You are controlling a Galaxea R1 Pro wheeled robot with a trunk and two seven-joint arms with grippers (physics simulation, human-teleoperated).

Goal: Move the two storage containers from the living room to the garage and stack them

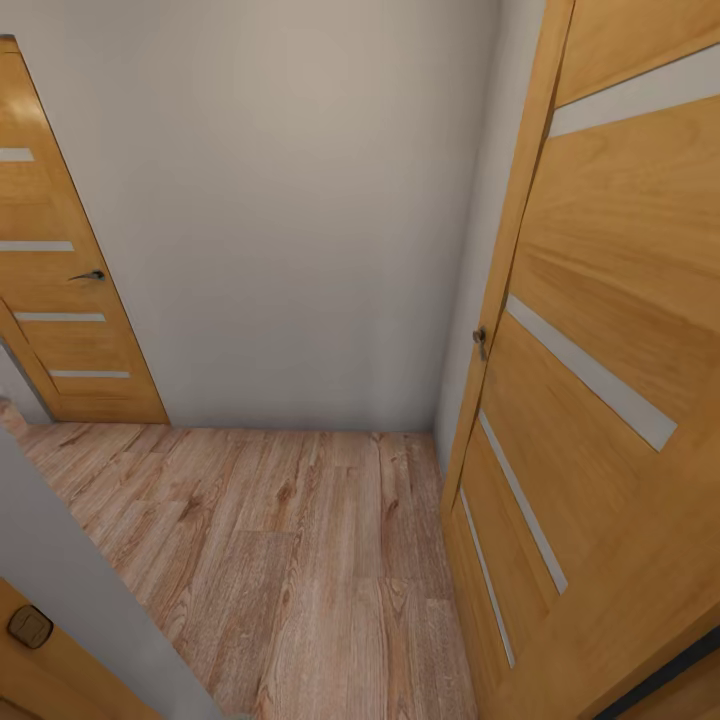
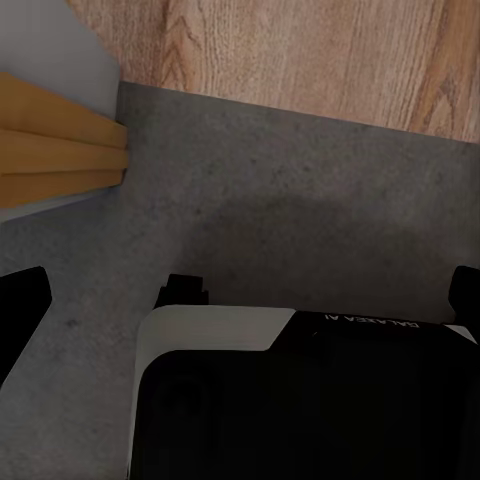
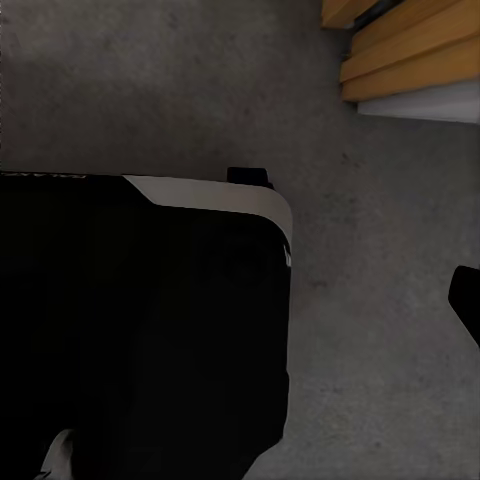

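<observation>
The two storage containers are out of view. My left gripper is open, with one black finger at each side of the left wrist view and nothing between them. It hangs over dark grey concrete floor beside my black and white base. My right gripper is also open and empty, with one fingertip showing at the picture's edge above the same concrete floor.
The head view faces a white wall across light wood plank floor. A slatted wooden door stands open close on the right, and another is at far left. Wooden door-frame posts flank my base.
</observation>
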